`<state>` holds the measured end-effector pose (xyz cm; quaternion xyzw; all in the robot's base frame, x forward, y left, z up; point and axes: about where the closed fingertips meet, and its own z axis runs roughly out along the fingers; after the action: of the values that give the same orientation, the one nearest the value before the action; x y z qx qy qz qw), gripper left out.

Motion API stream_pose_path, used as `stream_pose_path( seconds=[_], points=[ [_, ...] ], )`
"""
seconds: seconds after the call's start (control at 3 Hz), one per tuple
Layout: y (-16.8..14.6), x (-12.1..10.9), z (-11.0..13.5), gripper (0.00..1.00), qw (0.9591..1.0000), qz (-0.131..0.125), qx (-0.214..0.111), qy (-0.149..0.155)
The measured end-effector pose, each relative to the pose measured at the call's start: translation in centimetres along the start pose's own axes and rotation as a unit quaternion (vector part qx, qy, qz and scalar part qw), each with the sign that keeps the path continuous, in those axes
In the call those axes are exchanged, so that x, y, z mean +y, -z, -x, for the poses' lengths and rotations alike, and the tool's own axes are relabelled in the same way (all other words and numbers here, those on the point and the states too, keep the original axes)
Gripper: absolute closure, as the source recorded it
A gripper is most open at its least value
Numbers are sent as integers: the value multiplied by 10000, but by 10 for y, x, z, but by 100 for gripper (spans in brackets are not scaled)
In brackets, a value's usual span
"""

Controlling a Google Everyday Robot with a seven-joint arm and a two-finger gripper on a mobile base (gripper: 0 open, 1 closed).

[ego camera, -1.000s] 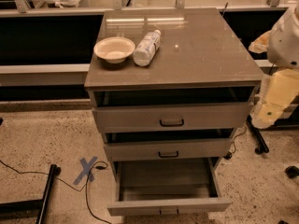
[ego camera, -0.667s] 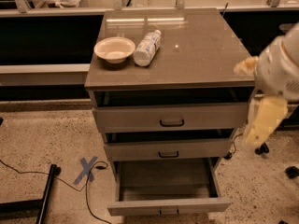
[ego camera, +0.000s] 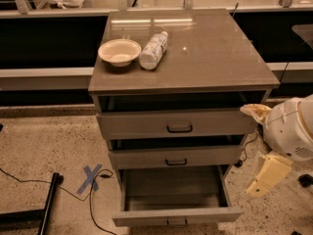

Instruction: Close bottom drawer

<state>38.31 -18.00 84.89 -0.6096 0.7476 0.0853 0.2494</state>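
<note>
I see the wide grey bottom drawer [ego camera: 173, 199] of the cabinet pulled well out, low and near. My cream gripper [ego camera: 266, 176] hangs just right of it; it is spread wide open.

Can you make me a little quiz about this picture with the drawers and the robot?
1. True or false: the bottom drawer is pulled out further than the two above it.
2. What lies next to the bowl on the cabinet top? A) a bottle B) a spoon C) a cup
3. Fill in the gap: the gripper hangs low on the picture's ___ side, apart from the bottom drawer.

Key: 1 true; 2 A; 3 right.
</note>
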Motion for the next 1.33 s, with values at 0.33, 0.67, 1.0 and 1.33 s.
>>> stream_pose_path(
  seconds=[0.33, 0.67, 1.0, 1.33],
  points=[
    [-3, -4, 0, 0, 9999, 125, 79, 9],
    [-53, 9, -34, 0, 9976, 440, -434, -298],
    [-133, 55, -85, 0, 9878, 761, -1214, -618],
    [-166, 72, -104, 0, 9824, 1007, -1500, -483]
  ],
)
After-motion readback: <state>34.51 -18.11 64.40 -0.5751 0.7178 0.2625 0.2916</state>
